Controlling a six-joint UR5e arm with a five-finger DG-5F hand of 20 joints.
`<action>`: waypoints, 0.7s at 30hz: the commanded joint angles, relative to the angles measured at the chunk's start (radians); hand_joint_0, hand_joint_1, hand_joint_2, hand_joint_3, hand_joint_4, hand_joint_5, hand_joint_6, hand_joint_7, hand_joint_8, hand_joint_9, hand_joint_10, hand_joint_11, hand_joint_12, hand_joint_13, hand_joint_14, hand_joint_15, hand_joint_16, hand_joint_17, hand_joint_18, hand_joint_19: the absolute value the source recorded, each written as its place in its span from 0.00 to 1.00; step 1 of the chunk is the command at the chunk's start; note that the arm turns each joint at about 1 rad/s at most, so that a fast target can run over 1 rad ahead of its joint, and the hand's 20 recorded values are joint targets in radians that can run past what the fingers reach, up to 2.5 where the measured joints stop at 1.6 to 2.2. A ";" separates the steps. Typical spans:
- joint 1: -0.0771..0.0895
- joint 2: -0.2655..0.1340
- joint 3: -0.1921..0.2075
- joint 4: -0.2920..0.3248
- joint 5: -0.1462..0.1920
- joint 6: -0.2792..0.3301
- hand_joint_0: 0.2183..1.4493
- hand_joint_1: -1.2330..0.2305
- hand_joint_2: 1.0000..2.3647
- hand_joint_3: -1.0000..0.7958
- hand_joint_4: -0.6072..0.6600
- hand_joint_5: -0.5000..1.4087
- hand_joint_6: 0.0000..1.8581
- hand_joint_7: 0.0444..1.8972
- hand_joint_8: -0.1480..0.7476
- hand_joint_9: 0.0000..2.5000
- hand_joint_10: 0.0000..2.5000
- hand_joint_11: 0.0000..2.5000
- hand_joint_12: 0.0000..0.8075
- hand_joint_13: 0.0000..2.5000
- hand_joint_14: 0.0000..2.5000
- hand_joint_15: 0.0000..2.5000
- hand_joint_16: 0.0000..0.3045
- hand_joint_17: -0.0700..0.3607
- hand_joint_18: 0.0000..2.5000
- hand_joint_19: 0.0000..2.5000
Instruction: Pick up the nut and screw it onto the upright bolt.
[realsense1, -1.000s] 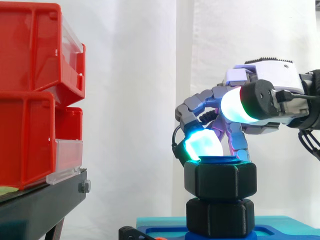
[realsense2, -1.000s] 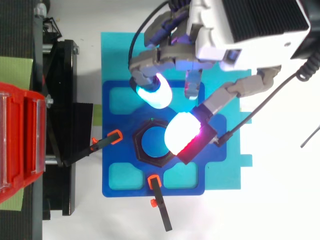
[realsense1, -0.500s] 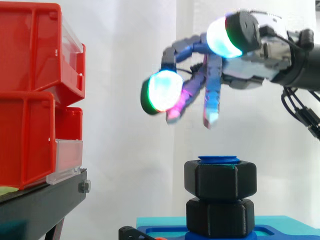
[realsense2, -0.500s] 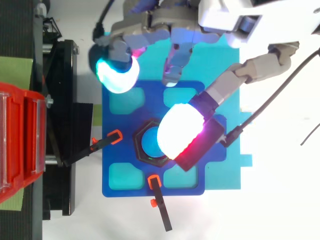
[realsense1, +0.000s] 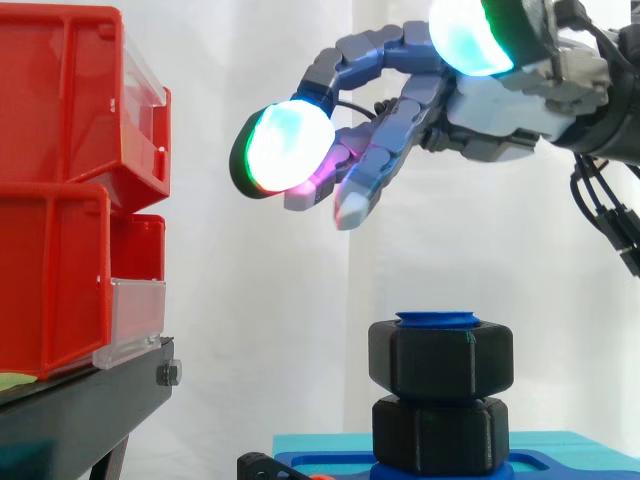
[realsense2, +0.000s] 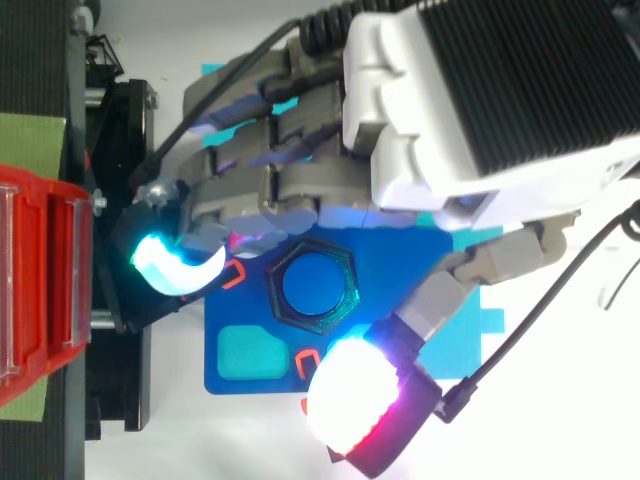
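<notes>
The hand (realsense1: 490, 110) has grey-lilac segmented fingers (realsense1: 375, 170) tipped with pads (realsense1: 275, 145) glowing cyan, green and magenta. Its back is a white shell (realsense2: 400, 130) with black ribbing.

A white curtain (realsense1: 250, 350) hangs in soft folds behind. At the left, stacked red bins (realsense1: 50, 250) sit on a black stand (realsense1: 90, 405); the table (realsense2: 580, 430) is white.

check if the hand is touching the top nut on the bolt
Apart. The side view shows the hand high above the top nut, with bare curtain between its fingers and the bolt.
</notes>
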 joint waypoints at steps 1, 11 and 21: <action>0.007 0.000 -0.031 0.002 0.005 0.001 0.22 0.61 0.00 0.28 0.66 0.20 0.27 0.30 0.42 0.34 0.00 0.00 0.33 0.20 0.00 0.00 0.09 0.30 0.08 0.03; 0.013 -0.001 -0.044 0.001 0.009 0.001 0.22 0.61 0.00 0.28 0.62 0.18 0.27 0.28 0.40 0.27 0.00 0.00 0.35 0.12 0.00 0.00 0.09 0.31 0.00 0.00; 0.017 0.000 -0.071 -0.016 0.008 0.001 0.21 0.61 0.00 0.28 0.63 0.18 0.27 0.29 0.41 0.27 0.00 0.00 0.36 0.11 0.00 0.00 0.10 0.32 0.00 0.00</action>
